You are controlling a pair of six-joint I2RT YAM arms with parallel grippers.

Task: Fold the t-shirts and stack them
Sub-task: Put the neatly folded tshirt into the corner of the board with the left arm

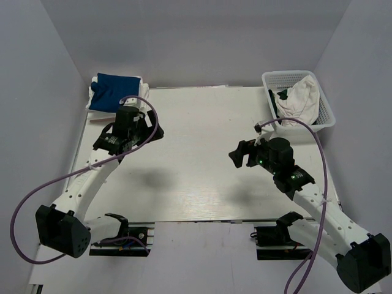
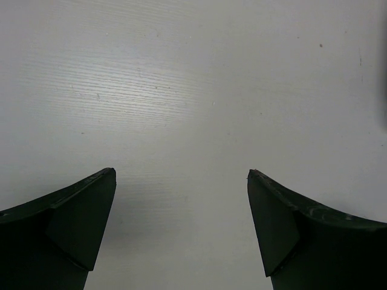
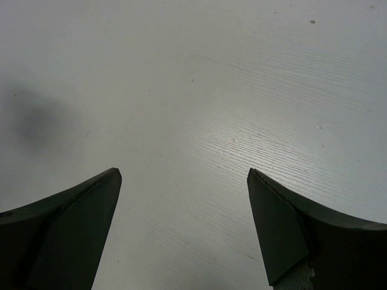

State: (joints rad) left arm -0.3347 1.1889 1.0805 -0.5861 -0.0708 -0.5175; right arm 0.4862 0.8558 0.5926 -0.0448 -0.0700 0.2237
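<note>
A folded dark navy t-shirt lies on a pile of folded white t-shirts at the table's back left corner. Another white t-shirt sits crumpled in the white lattice basket at the back right. My left gripper hovers just in front of the folded pile, open, with only bare tabletop between its fingers. My right gripper hangs over the middle right of the table, in front of the basket, also open and empty. Neither wrist view shows any cloth.
The white wood-grain table is boxed in by pale walls on the left, back and right. Purple cables loop off both arms. The arm bases are clamped at the near edge.
</note>
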